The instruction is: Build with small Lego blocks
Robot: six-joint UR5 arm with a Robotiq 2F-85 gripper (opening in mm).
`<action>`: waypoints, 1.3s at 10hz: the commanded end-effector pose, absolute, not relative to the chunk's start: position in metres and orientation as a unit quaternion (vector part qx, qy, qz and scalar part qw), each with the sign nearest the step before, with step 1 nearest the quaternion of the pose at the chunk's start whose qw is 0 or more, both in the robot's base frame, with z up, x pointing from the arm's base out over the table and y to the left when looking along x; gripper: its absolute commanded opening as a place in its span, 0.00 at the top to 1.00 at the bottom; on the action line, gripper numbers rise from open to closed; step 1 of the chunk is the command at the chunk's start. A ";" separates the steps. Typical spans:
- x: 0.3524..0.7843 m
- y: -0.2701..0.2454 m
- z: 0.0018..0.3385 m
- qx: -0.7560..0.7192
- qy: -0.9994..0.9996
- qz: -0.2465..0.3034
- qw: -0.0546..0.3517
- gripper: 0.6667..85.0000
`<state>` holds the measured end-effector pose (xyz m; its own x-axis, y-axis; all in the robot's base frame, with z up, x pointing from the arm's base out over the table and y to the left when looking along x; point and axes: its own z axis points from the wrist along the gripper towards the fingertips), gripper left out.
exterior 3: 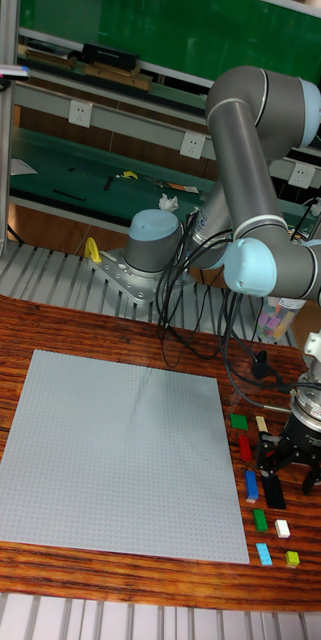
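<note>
A large grey baseplate [120, 455] lies flat on the wooden table. To its right, small Lego bricks sit in a loose column: green [240, 422], tan [262, 424], red [245, 448], blue [251, 485], black [274, 490], a second green [260, 518], white [282, 527], light blue [265, 553] and yellow-green [293, 558]. My gripper [291, 472] hangs low over the right side of this column, pointing down. Its fingers are spread apart with nothing visible between them. The left fingertip [269, 464] is just above the black brick's upper end.
The arm's base [152, 245] stands behind the baseplate, with black cables [195, 320] looping down to the table towards the wrist. A small pastel object [276, 318] sits at the back right. The table's front edge runs near the bottom.
</note>
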<state>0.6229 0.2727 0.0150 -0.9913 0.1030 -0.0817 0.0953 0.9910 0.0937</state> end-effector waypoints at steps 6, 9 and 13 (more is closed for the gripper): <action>0.628 0.276 0.000 0.041 0.996 0.055 0.056 0.29; 0.628 0.274 0.001 0.034 0.996 0.059 0.059 0.29; 0.631 0.272 0.002 0.033 0.996 0.060 0.063 0.29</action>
